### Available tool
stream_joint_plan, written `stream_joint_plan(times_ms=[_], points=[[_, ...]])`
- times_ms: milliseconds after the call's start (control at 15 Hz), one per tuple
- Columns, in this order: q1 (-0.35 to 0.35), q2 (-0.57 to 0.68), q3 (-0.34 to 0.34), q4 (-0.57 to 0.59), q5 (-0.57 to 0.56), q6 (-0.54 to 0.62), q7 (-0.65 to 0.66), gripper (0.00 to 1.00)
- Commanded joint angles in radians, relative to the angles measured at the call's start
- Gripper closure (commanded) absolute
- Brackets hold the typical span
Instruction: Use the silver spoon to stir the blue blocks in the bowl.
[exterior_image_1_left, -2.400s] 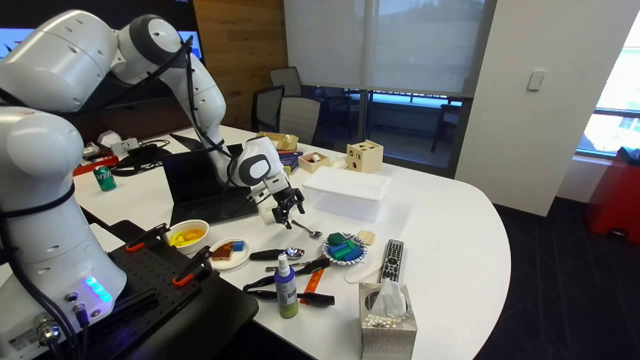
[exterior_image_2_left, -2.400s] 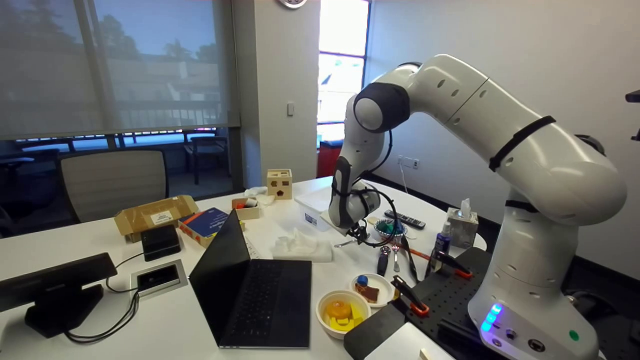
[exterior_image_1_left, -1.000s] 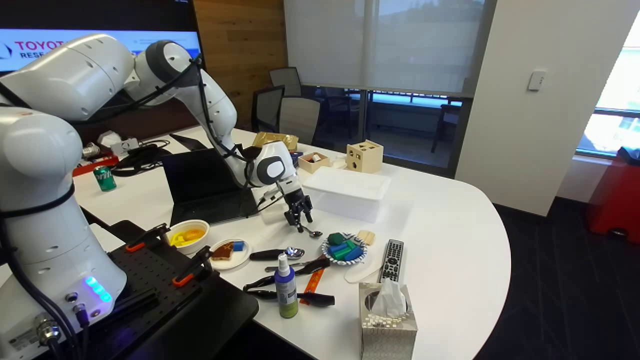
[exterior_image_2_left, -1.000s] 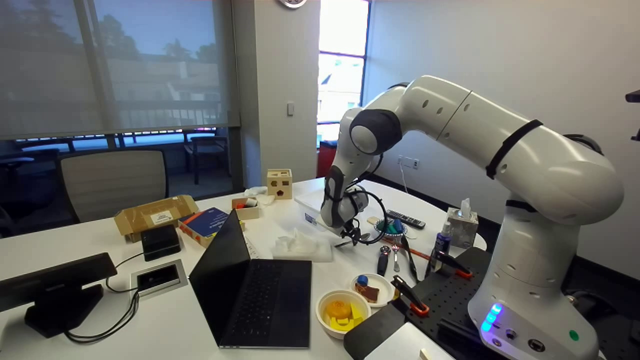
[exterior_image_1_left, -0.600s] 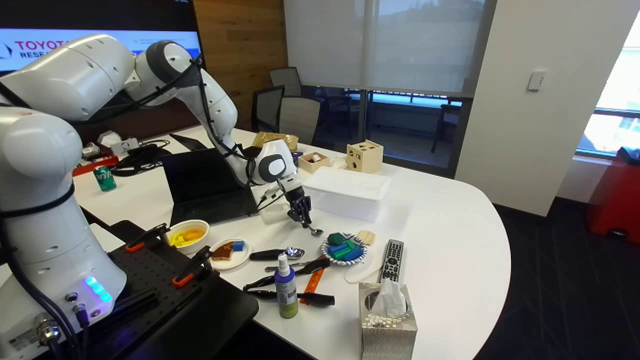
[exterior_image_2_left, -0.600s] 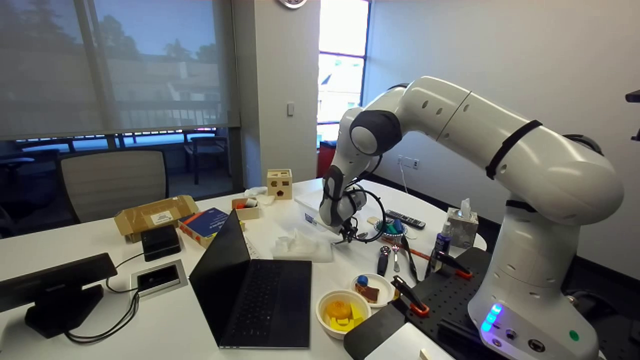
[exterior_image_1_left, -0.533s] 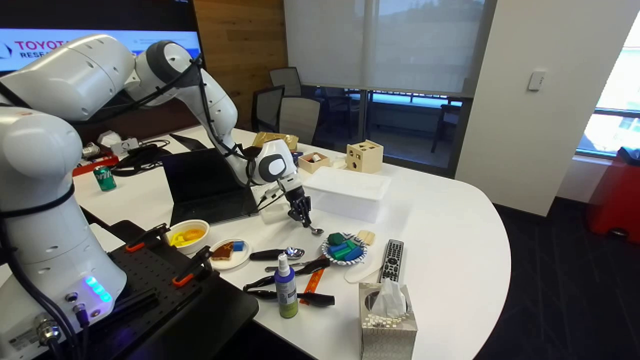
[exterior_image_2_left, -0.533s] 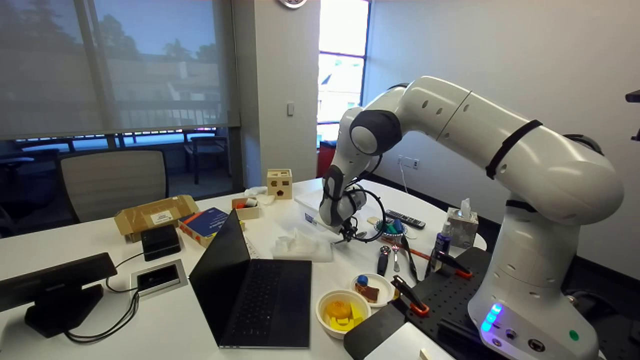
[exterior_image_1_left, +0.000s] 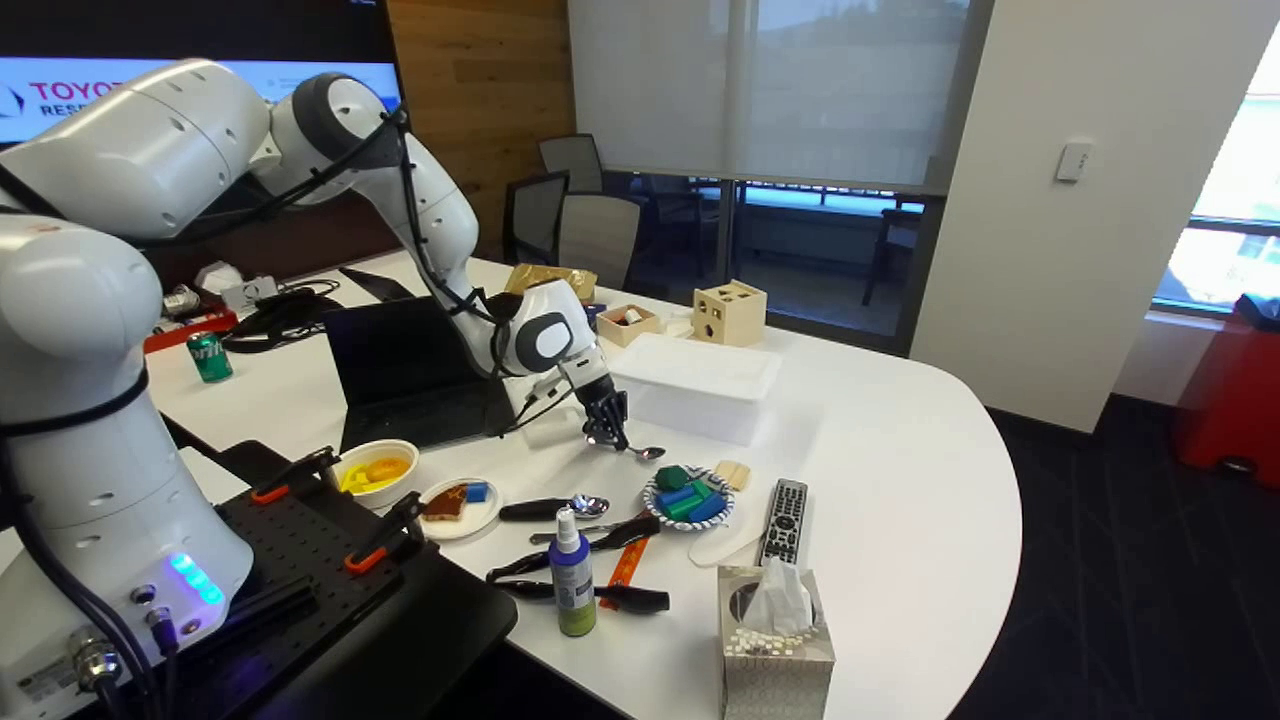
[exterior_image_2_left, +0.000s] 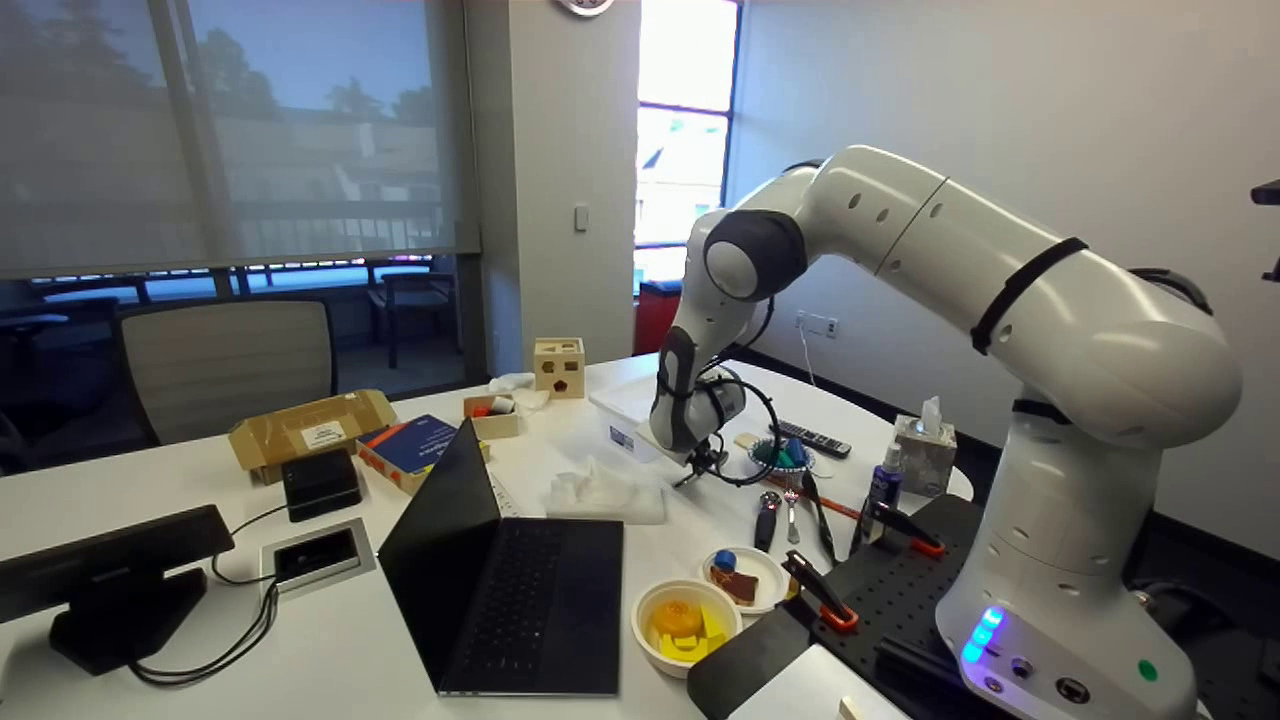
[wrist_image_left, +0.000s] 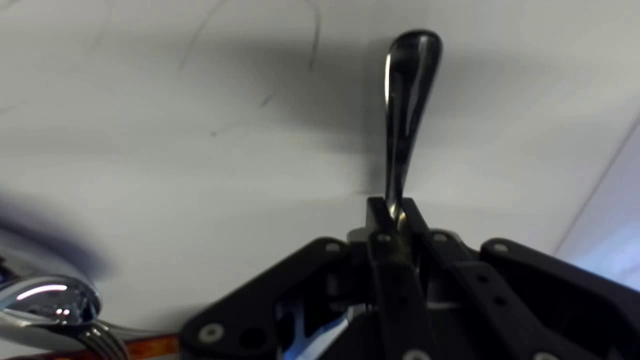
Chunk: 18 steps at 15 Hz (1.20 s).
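Note:
My gripper (wrist_image_left: 393, 205) is shut on the handle of the silver spoon (wrist_image_left: 410, 85), whose rounded handle end sticks out past the fingertips in the wrist view. In an exterior view the spoon's scoop end (exterior_image_1_left: 651, 453) points from the gripper toward the bowl, low over the table; whether it touches the surface I cannot tell. The bowl (exterior_image_1_left: 668, 518), with a blue-and-white patterned rim, stands a short way from the spoon's tip. Blue blocks (exterior_image_1_left: 708, 508) lie in it among green ones. In the wrist view the bowl is mostly out of view.
A lidded clear box (exterior_image_1_left: 690, 395) stands close behind the gripper. Nearer lie a black-handled scoop (exterior_image_1_left: 535, 510), tongs (exterior_image_1_left: 630, 598) and a spray bottle (exterior_image_1_left: 573, 580). A remote (exterior_image_1_left: 785, 520) and tissue box (exterior_image_1_left: 775, 650) flank the bowl. The laptop (exterior_image_2_left: 550, 610) sits beyond.
The jaws came down over the spoon's handle and closed on it. Since half a second ago, gripper and spoon have shifted slightly up and toward the lidded box. The bowl stays put.

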Motion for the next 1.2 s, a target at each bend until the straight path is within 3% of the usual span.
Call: stream_joint_plan(times_ms=[0,133,333,400,467,667,1133], points=[[-0.102,-0.146,0.09,-0.168,0.032,0.198,-0.085,0.98],[-0.21,-0.2,0.19,-0.214,0.035,0.335,-0.174,0.98],[-0.441,-0.266,0.41,-0.268,0.0,0.508,-0.301,0.98],[-0.516,-0.27,0.457,-0.28,-0.131,0.546,-0.217,0.98],[-0.595,-0.275,0.506,-0.217,-0.214,0.484,-0.192,0.98],[-0.837,-0.253,0.671,-0.208,-0.489,0.484,-0.095,0.98],[-1.412,-0.107,0.962,-0.253,-1.078,0.476,-0.027,0.98]])
